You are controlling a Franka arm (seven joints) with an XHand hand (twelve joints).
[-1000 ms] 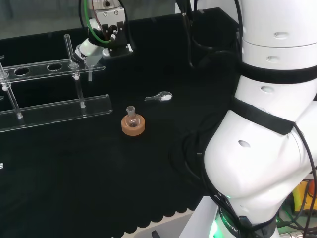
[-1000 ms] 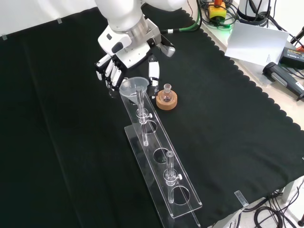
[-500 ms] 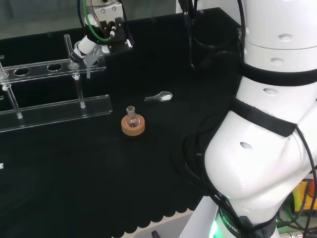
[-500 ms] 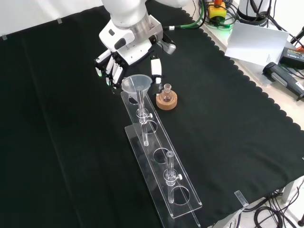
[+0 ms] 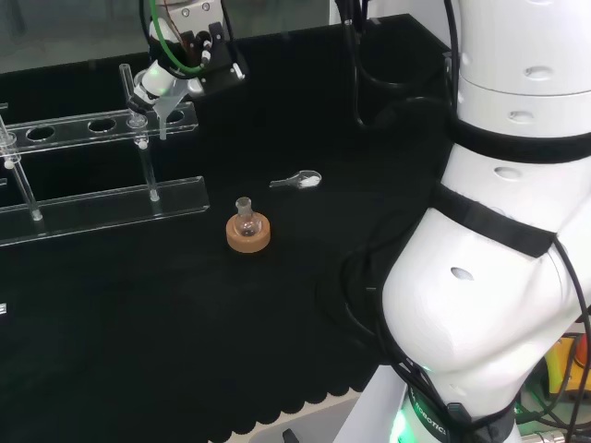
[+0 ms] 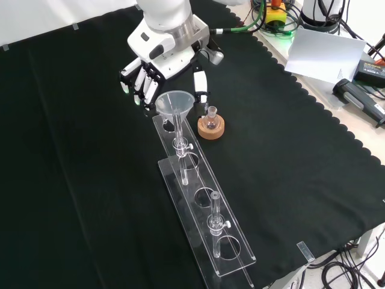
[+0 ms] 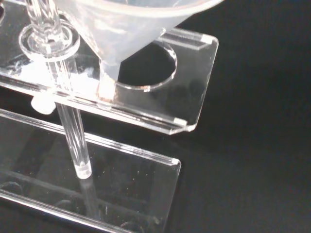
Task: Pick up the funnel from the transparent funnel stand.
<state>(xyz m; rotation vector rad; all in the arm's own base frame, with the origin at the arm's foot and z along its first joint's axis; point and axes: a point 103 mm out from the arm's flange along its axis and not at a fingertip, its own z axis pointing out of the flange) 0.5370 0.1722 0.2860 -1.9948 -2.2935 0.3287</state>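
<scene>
1. The black and white robot hand (image 6: 157,73) holds the clear cone-shaped plastic funnel (image 6: 175,105), with fingers (image 6: 137,84) curled at one side of the cone and the thumb (image 6: 200,87) at the other in the front view.
2. The funnel sits at the end of the transparent acrylic funnel stand (image 6: 204,211) nearest the arm. In the wrist view its stem tip (image 7: 105,90) appears level with the stand's upper plate (image 7: 194,82), beside the round end hole (image 7: 150,68); I cannot tell whether it is fully clear of the plate.
3. The funnel's long axis runs nearly upright, mouth up and stem down, directly under the palm. So the lift calls, in my judgement, for a straight rise along that axis until the stem clears the plate.
4. A clear upright rod (image 7: 68,131) of the stand is just beside the stem; drifting sideways could knock it.
5. A small glass flask on a cork ring (image 6: 211,124) stands near the thumb, apart from the funnel.
</scene>
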